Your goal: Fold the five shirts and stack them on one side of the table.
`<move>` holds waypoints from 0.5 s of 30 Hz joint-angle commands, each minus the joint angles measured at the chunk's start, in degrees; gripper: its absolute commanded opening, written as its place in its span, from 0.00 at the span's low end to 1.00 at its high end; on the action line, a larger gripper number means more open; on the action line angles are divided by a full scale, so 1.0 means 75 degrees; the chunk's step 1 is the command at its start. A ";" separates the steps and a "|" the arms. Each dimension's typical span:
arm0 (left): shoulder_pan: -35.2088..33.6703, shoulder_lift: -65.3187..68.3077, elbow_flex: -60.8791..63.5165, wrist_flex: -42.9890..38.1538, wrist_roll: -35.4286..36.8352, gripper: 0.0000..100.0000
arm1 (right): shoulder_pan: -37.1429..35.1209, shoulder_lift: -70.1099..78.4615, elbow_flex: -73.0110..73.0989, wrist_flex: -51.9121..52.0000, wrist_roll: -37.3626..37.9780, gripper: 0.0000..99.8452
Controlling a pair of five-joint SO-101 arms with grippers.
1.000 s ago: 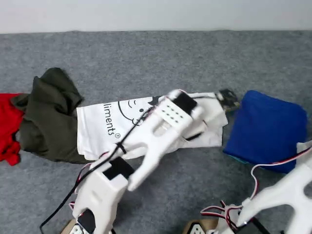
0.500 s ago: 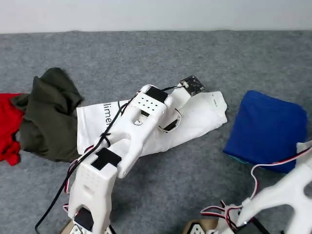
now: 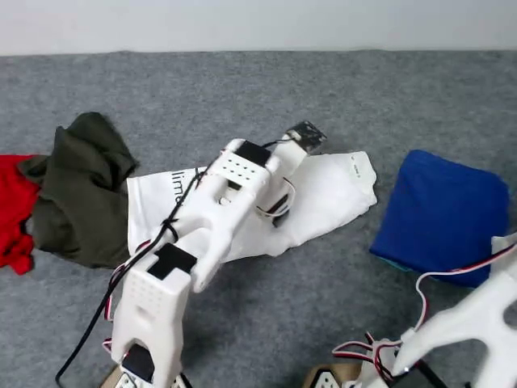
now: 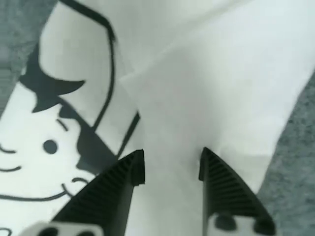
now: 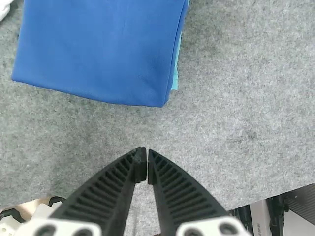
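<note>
At table (image 3: 323,105) centre: white printed shirt (image 3: 339,190), partly folded. Left gripper (image 4: 171,156) just above it, jaws moderately apart, nothing held. Right gripper (image 5: 147,156) closed, empty, near folded blue shirt (image 3: 440,214). Step judged: folding white shirt. Next: lower, pinch loose edge, carry across.

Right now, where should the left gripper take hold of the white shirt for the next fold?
Probably the folded-over layer's edge at the middle of the white shirt, beside the printed face, from above: it lies flat, so the fingers must pinch down over that edge.
</note>
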 commanded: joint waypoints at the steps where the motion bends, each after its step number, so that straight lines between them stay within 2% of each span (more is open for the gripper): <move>1: -0.0352 -0.0457 -0.0205 0.0141 0.0070 0.19 | -0.0041 -0.0252 -0.0047 0.0299 0.0082 0.01; 7: -0.0539 -0.0457 -0.0873 0.0762 0.0070 0.14 | -0.0053 -0.0252 -0.0047 0.0299 0.0305 0.01; 15: -0.0645 -0.0457 -0.3710 0.2403 0.0070 0.14 | -0.0076 -0.0193 -0.0047 0.0287 0.0574 0.01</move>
